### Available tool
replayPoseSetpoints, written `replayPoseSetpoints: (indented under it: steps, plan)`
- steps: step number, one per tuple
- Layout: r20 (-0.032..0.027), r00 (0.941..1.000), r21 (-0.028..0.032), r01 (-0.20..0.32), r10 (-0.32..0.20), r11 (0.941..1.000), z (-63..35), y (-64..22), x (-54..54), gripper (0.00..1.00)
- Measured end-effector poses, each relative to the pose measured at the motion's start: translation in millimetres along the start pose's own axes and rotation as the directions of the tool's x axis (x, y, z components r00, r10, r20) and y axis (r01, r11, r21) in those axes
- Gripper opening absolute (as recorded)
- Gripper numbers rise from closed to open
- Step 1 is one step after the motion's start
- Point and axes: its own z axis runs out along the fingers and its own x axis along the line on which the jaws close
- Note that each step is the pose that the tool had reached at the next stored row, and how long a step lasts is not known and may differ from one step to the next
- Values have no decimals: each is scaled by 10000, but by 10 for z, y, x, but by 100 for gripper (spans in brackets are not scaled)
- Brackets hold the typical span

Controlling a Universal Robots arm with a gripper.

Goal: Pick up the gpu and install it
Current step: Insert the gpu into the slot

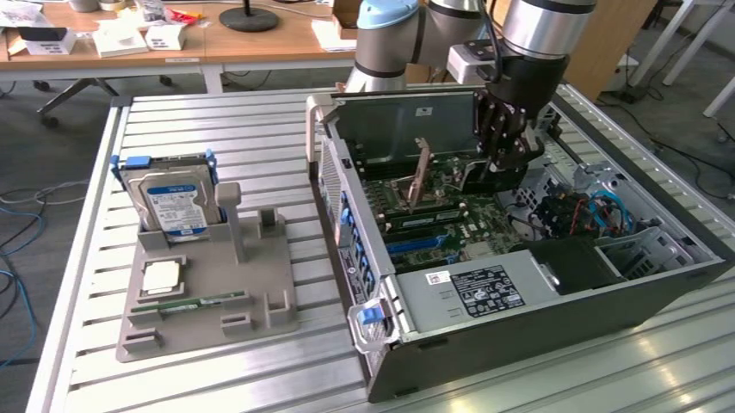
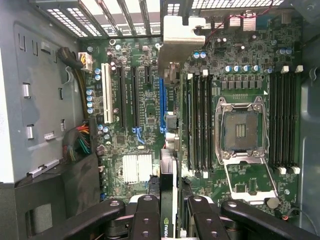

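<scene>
We find the black multi-link pincer [image 1: 507, 148] down inside the open computer case. In the wrist view its fingers [image 2: 145, 215] are pinched on the gpu [image 2: 169, 167], a thin flat card seen edge-on with a silvery metal bracket [image 2: 179, 37] at its far end (a green logo patch shows between the fingers). The card hangs upright above the green motherboard [image 2: 132, 95], in line with a long blue expansion slot [image 2: 162, 102]; we cannot tell whether its edge touches the slot. On one side of the card lie black expansion slots and a white expansion slot [image 2: 105, 95]. On the other side are rows of black memory slots [image 2: 199, 120] and the open square processor socket [image 2: 241, 129].

Moving outward in the exterior view, the dark grey metal tower case [image 1: 552, 340] lies on its side with the panel off, and a silver power supply box [image 1: 460, 288] sits at its near end. The case rests on the slatted aluminium bench [image 1: 230, 120]. Well apart, toward the exterior view's left, we see a grey moulded holder tray [image 1: 258, 284]. It carries a silver hard drive with a blue-white label [image 1: 172, 205] standing on edge, a square silver processor chip [image 1: 161, 274] lying flat, and a narrow green memory stick [image 1: 189, 305] near it. Behind stands a wooden bench [image 1: 264, 47] with small white boxes.
</scene>
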Motion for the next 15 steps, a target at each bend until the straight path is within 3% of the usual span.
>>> replayPoseSetpoints:
  steps: [11,15]
  plan:
    - [1,10000,0,-1,1,10000,1,1,0,26]
    - [2,10000,1,-1,1,10000,1,45,2,26]
